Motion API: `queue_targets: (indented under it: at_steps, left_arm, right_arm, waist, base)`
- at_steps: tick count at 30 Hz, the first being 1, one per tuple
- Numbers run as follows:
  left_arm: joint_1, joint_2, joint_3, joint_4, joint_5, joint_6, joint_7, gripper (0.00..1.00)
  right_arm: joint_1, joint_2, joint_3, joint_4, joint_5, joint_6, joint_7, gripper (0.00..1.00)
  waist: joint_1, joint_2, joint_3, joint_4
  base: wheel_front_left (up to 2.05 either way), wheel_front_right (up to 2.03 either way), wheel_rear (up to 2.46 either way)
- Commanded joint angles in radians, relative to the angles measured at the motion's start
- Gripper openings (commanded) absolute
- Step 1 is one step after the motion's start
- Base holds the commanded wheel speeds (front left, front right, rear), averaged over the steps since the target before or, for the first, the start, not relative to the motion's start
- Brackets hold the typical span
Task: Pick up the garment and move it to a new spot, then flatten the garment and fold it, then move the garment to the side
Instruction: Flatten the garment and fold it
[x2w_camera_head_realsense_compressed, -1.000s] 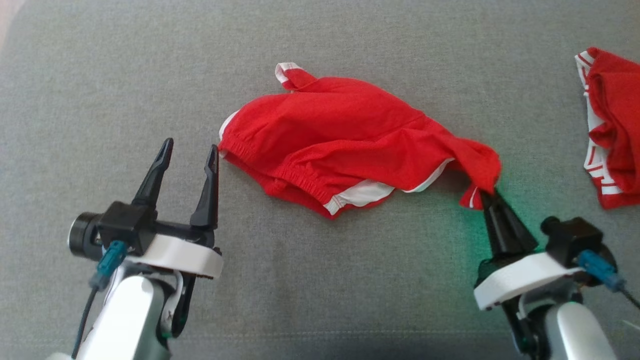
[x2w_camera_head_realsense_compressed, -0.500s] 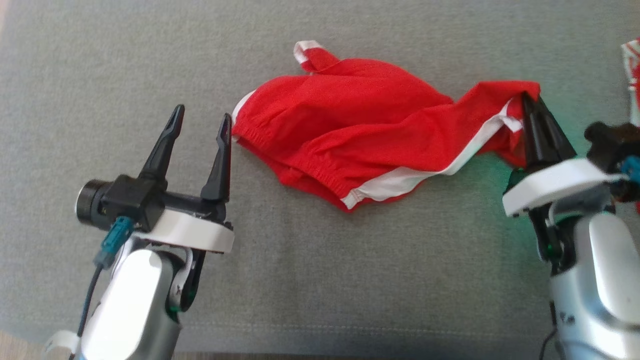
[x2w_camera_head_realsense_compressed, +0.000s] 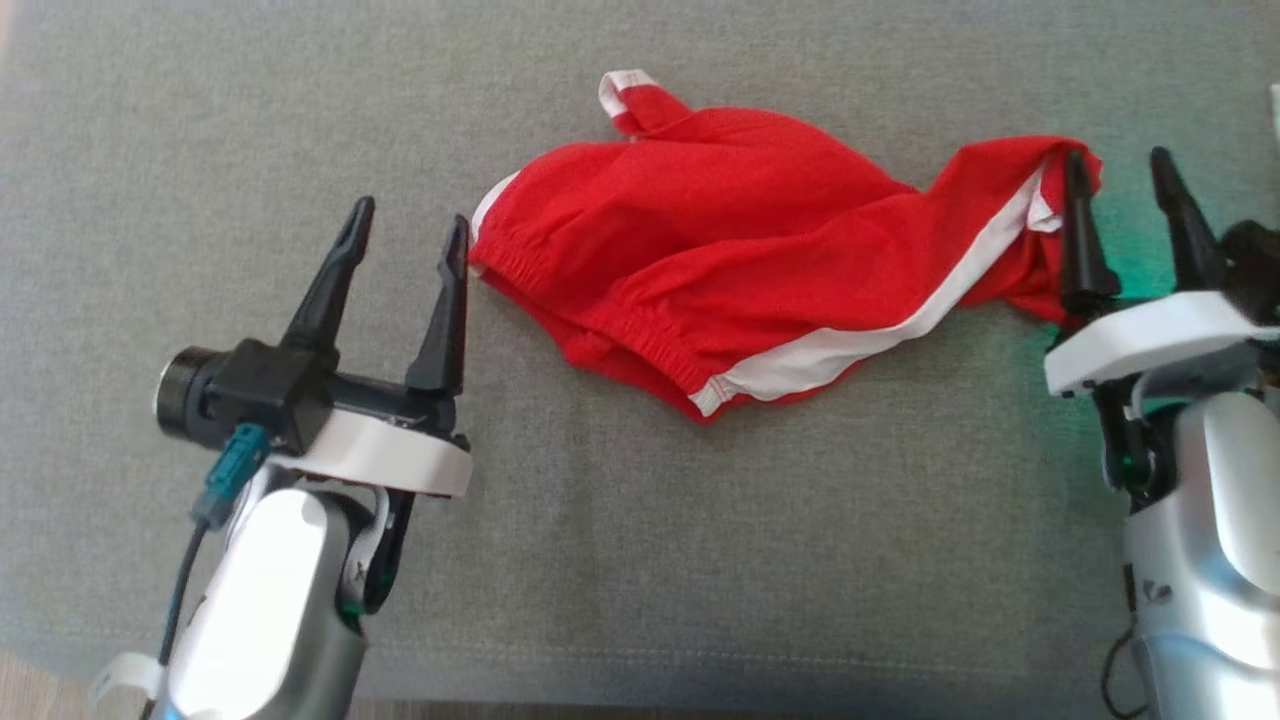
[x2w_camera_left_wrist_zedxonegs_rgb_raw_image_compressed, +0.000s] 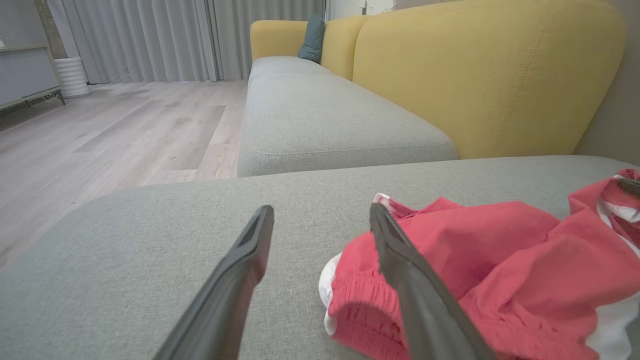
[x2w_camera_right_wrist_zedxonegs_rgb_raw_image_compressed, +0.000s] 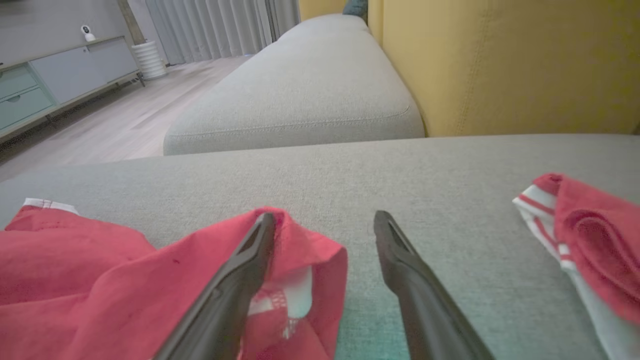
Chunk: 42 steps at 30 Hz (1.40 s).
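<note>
The garment (x2w_camera_head_realsense_compressed: 740, 250) is a red pair of shorts with white trim, lying crumpled on the grey cushion (x2w_camera_head_realsense_compressed: 640, 560) and drawn out toward the right. My left gripper (x2w_camera_head_realsense_compressed: 412, 215) stands open just left of the elastic waistband, its right finger (x2w_camera_left_wrist_zedxonegs_rgb_raw_image_compressed: 400, 260) against the waistband edge of the garment (x2w_camera_left_wrist_zedxonegs_rgb_raw_image_compressed: 475, 250). My right gripper (x2w_camera_head_realsense_compressed: 1118, 158) is open at the garment's right corner. In the right wrist view that corner of the garment (x2w_camera_right_wrist_zedxonegs_rgb_raw_image_compressed: 100, 270) leans on my left finger (x2w_camera_right_wrist_zedxonegs_rgb_raw_image_compressed: 250, 255), with a fold reaching partly into the open right gripper (x2w_camera_right_wrist_zedxonegs_rgb_raw_image_compressed: 325, 216).
A second red and white garment (x2w_camera_right_wrist_zedxonegs_rgb_raw_image_compressed: 590, 235) lies to the right of my right gripper. A yellow sofa back (x2w_camera_left_wrist_zedxonegs_rgb_raw_image_compressed: 480, 75) rises behind the cushion. Another grey seat (x2w_camera_left_wrist_zedxonegs_rgb_raw_image_compressed: 320, 120) and a wooden floor (x2w_camera_left_wrist_zedxonegs_rgb_raw_image_compressed: 110, 130) lie beyond to the left.
My right gripper carried the garment's corner up and to the right, stretching it out, then opened and let it go. The left gripper stayed open by the waistband. The camera shifted.
</note>
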Motion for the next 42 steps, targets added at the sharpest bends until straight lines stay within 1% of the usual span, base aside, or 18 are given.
queue_targets:
  at_steps: [1,4,8,18,21,25,38,42]
  left_arm:
    - [-0.019,0.014,0.047,-0.026,0.013,0.0,-0.005,1.0]
    - [-0.003,0.012,0.053,-0.023,0.018,0.0,-0.005,1.0]
    - [0.021,0.012,0.062,-0.023,0.023,0.003,-0.005,1.0]
    - [0.102,0.015,0.078,-0.022,0.025,0.015,-0.005,1.0]
    - [0.121,0.014,0.077,-0.02,0.024,0.019,-0.005,1.0]
    - [0.136,0.011,0.074,-0.02,0.022,0.022,-0.005,1.0]
    - [0.135,0.01,0.064,-0.025,0.021,0.025,-0.005,1.0]
    - [0.131,0.009,0.037,-0.031,0.034,0.016,0.007,1.0]
  right_arm:
    - [0.021,-0.01,0.011,-0.042,-0.007,-0.001,-0.022,1.0]
    - [0.071,-0.011,-0.002,-0.083,-0.012,-0.001,-0.041,1.0]
    - [0.153,-0.003,-0.009,-0.175,-0.025,-0.001,-0.044,1.0]
    - [0.369,0.04,0.046,-0.433,-0.045,-0.001,0.028,1.0]
    - [0.413,0.048,0.052,-0.473,-0.044,-0.001,0.045,1.0]
    - [0.445,0.055,0.053,-0.506,-0.039,-0.001,0.063,1.0]
    - [0.446,0.06,0.049,-0.534,-0.038,-0.001,0.077,1.0]
    - [0.442,0.061,0.048,-0.536,-0.032,-0.001,0.077,1.0]
  waist:
    - [-0.0001,0.0,-0.016,-0.01]
    - [-0.0001,0.0,-0.038,-0.02]
    - [-0.0001,0.0,-0.066,-0.034]
    - [-0.0001,0.0,-0.144,-0.069]
    - [-0.0001,0.0,-0.162,-0.074]
    - [-0.0001,0.0,-0.173,-0.078]
    - [-0.0001,0.0,-0.17,-0.077]
    - [-0.0001,0.0,-0.166,-0.076]
  base:
    - [0.0,0.0,0.0]
    - [0.0,0.0,0.0]
    - [0.0,0.0,0.0]
    - [0.0,0.0,0.0]
    - [0.0,0.0,0.0]
    - [0.0,0.0,0.0]
    - [0.0,0.0,0.0]
    - [0.0,0.0,0.0]
